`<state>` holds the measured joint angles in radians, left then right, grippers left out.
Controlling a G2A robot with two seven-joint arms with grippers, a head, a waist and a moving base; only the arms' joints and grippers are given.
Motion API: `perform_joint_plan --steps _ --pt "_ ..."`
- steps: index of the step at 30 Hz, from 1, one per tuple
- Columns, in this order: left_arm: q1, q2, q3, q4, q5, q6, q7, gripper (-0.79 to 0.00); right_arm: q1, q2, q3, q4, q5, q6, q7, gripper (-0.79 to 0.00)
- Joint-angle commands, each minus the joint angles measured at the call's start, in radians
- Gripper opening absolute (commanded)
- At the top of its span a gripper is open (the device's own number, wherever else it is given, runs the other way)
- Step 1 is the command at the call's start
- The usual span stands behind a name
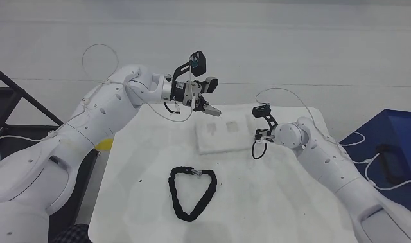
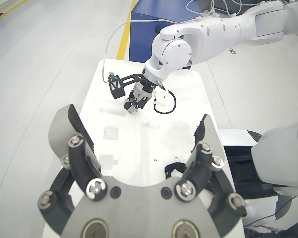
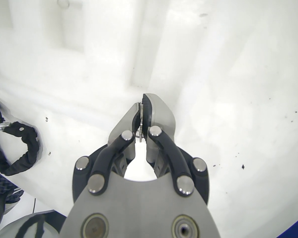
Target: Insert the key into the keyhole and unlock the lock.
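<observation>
Now right tool (image 3: 142,104) pinches the key (image 3: 140,127) beside the tray (image 1: 212,141) edge; left tool (image 2: 137,112) gapes, well clear of the lock (image 1: 174,190).

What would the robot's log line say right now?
left gripper: open, above table | right gripper: shut on key, at tray edge | lock: lying on table, untouched

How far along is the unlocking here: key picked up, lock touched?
Done: the right gripper is shut on the key. In hand: it holds the key at the edge of the foam tray. Left: the chain lock lies on the table, neither gripper on it; the left gripper is open; insertion and turning not done.
</observation>
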<state>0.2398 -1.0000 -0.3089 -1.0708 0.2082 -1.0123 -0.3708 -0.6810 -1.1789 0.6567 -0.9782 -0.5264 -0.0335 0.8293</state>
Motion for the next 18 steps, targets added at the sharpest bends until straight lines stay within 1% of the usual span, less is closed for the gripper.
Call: perform_joint_plan --steps 1,10,12,14,18 --pt "0.000 0.000 0.000 0.000 0.000 0.000 0.000 0.000 0.000 0.000 0.008 -0.002 -0.002 -0.001 0.002 -0.785" --pt "0.000 0.000 0.000 0.000 0.000 0.000 0.000 0.000 -0.008 0.014 0.058 -0.064 -0.037 0.026 0.034 -0.785" --pt "0.000 0.000 0.000 0.000 0.000 0.000 0.000 0.000 -0.009 0.019 0.064 -0.085 -0.075 0.043 0.040 -0.785" --pt "0.000 0.000 0.000 0.000 0.000 0.000 0.000 0.000 -0.008 0.022 0.054 -0.111 -0.151 0.066 0.055 -0.785" --pt "0.000 0.000 0.000 0.000 0.000 0.000 0.000 0.000 -0.006 0.022 0.036 -0.150 -0.250 0.102 0.090 -0.785"
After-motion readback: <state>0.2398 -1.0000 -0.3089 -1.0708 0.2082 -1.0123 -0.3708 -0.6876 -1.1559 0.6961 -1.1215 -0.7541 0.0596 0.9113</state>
